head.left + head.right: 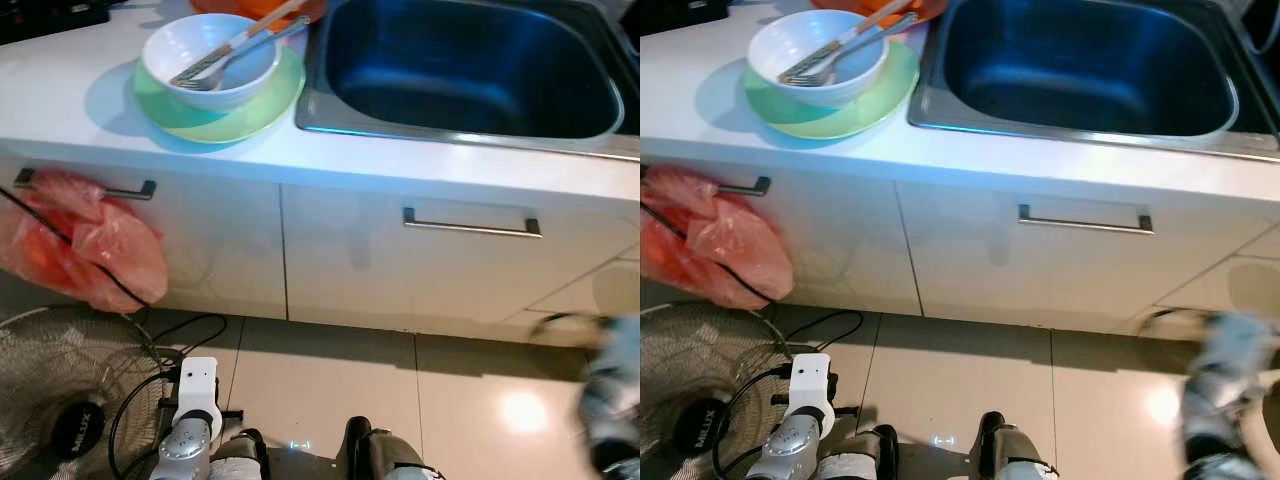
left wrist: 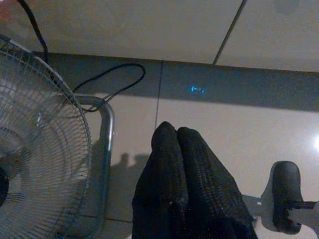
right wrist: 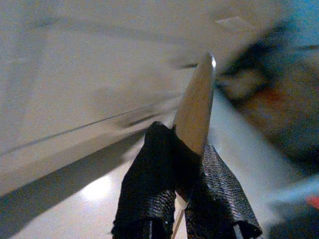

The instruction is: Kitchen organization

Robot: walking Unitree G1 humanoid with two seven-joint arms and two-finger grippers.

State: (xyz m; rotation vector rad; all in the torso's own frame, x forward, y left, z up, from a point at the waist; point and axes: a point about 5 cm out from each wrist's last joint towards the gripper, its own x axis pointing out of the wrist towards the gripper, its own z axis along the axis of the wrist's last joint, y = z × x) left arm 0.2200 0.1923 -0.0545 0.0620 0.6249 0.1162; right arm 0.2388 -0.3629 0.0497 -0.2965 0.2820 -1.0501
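Right pincer, woven black fingers, is clamping a smooth tapered metal blade, blurred, low and right of the steel sink. Left pincer is hanging fully closed, empty. White bowl is sitting on the bench left of the sink.

Right arm motion-blurred at lower right; outline unresolved. Background behind right gripper smeared (the metal blade it clamps stays sharp). Orange dish cut by top edge. Fan cropped at left.
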